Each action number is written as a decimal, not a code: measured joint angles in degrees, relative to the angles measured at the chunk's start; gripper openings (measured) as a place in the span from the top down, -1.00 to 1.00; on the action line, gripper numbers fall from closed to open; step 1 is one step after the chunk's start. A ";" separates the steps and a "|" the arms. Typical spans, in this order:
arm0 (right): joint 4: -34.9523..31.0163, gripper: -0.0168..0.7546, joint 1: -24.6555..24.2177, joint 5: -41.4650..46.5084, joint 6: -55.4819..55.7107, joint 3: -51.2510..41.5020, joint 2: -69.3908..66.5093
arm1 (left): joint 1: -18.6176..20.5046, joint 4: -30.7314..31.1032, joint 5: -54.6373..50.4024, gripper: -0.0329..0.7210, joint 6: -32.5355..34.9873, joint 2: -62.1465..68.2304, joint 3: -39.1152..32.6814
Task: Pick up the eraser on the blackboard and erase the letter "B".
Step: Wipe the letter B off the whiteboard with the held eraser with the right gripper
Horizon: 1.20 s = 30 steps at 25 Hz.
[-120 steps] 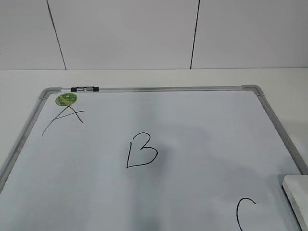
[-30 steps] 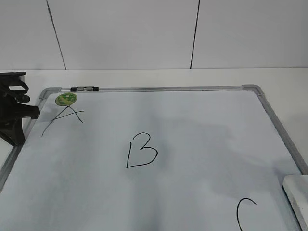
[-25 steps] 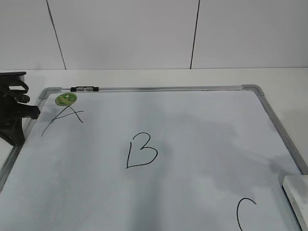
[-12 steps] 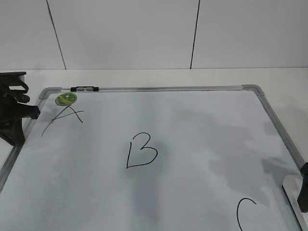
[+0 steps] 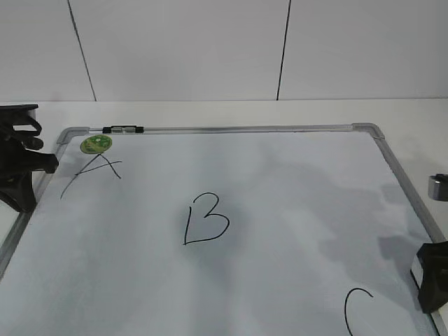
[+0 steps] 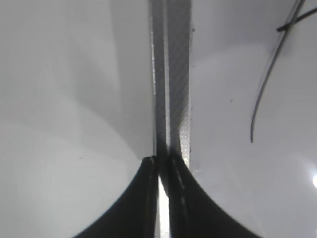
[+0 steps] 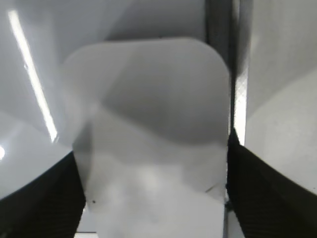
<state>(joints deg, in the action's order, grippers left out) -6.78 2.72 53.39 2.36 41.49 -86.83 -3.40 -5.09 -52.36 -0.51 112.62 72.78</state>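
Right end effector (image 7: 153, 198), fingers spread wide, straddles the eraser (image 7: 153, 134) at the blackboard's (image 5: 280, 182) right frame, long axis along that frame. Letter "B" (image 5: 205, 220) lies mid-board, between "A" (image 5: 91, 171) and "C" (image 5: 355, 308); green magnet (image 5: 96, 144) by "A". Left end effector (image 6: 162, 198), nearly closed, over left frame.

Around the letter "B" (image 5: 204, 220): I see bare blackboard (image 5: 280, 210) on all sides.
Nearest obstacle: green magnet (image 5: 96, 144), well apart, far-left corner.

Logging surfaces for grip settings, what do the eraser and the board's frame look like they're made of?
The eraser looks like smooth white plastic with rounded corners and a soft sheen. The blackboard frame seems to be grey brushed metal, probably aluminium; its writing surface is glossy and reflects light streaks.
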 joint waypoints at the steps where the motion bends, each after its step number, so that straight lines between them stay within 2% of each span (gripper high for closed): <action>1: 0.00 -0.75 0.00 0.00 0.00 0.00 -0.33 | 0.00 0.00 0.00 0.86 0.00 0.00 0.00; 5: 0.00 -0.72 0.00 -0.10 0.00 0.34 -1.09 | 0.00 0.00 -0.09 0.86 0.00 0.00 0.00; 9: -0.35 -0.52 0.00 -0.10 0.00 0.43 -1.39 | 0.00 0.00 -0.09 0.86 0.00 0.00 0.00; 13: -0.48 -0.45 0.00 0.02 -0.11 0.59 -1.39 | 0.00 0.00 -0.09 0.86 0.00 0.00 0.00; 25: -0.71 -0.43 0.00 8.64 0.00 9.44 -1.97 | 0.00 0.00 -0.22 0.86 0.00 0.00 0.09; 30: -5.17 -0.43 0.00 8.37 0.00 13.51 -2.01 | 0.00 0.00 -0.36 0.86 0.00 0.00 0.09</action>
<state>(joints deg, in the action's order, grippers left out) -11.95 2.72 61.76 2.36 55.00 -88.84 -3.40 -5.09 -52.72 -0.51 112.62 72.87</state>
